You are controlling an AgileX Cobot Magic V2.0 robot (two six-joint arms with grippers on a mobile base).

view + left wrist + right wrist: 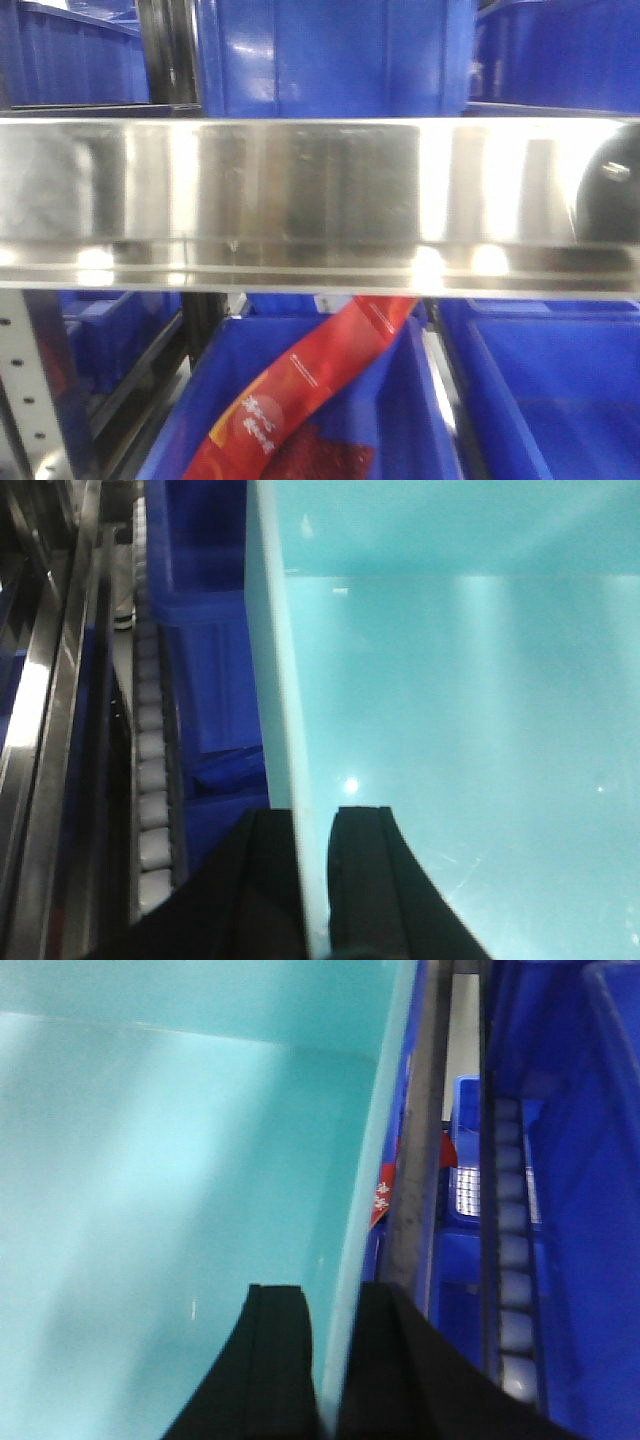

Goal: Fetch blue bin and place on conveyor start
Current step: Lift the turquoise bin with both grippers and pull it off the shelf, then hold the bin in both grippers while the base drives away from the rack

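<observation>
The left hand is clamped over one side wall of the blue bin, and the right hand is clamped over the opposite wall. Dark blue crates and a roller track lie just beside the bin, with a steel shelf rail ahead.

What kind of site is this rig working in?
Likely a warehouse or order-picking store: a stainless shelf rail, dark blue crates racked above and below it, and a roller track running beside the crates.

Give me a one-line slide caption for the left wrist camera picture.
Left gripper clamps the side wall of the light aqua-blue smooth plastic tub, dark royal-blue crates beside it.
</observation>
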